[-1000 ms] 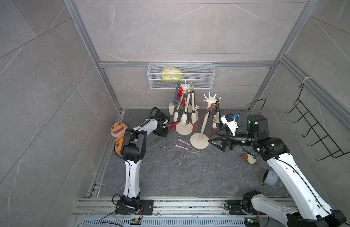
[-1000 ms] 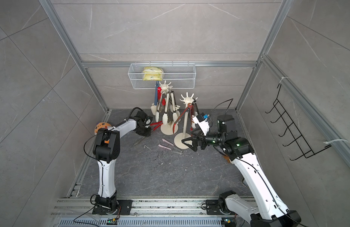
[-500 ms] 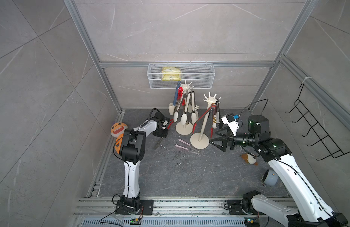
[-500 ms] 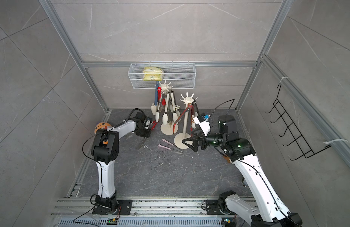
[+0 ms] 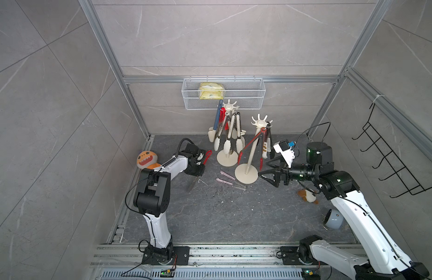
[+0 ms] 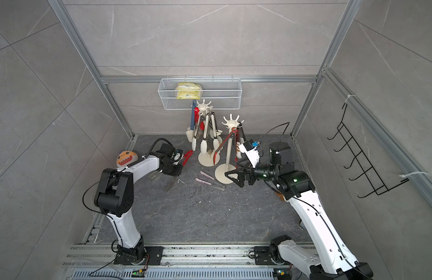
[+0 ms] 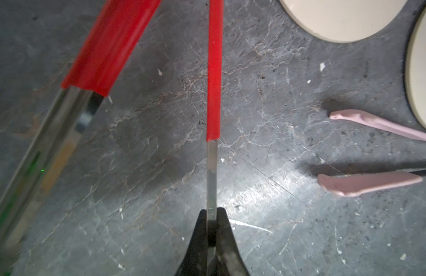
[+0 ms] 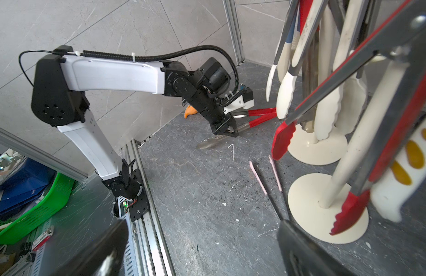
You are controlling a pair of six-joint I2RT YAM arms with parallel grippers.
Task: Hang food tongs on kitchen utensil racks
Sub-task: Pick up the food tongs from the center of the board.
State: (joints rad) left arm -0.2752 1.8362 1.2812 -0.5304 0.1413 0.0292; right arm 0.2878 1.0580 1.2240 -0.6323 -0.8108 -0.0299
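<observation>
Low in the centre of both top views, pink-tipped tongs [image 5: 230, 181] are lying flat on the grey floor [image 5: 222, 213]. Left of them my left gripper [image 7: 212, 216] is pinching, jaws pressed tight, one steel arm of the red-handled tongs [image 7: 214, 71], whose other arm is splaying away beside it. Right of centre my right gripper [image 5: 264, 169] is hovering with jaws spread wide and holding nothing, just beside the round base of the nearer utensil rack [image 5: 245, 178], where red-tipped tongs [image 8: 338, 82] are hanging. Behind it the farther utensil rack [image 5: 226, 161] is carrying several cream-tipped tongs [image 5: 226, 145], and above, on the back wall, a wire basket [image 5: 246, 97] is holding a yellow packet [image 5: 211, 91].
</observation>
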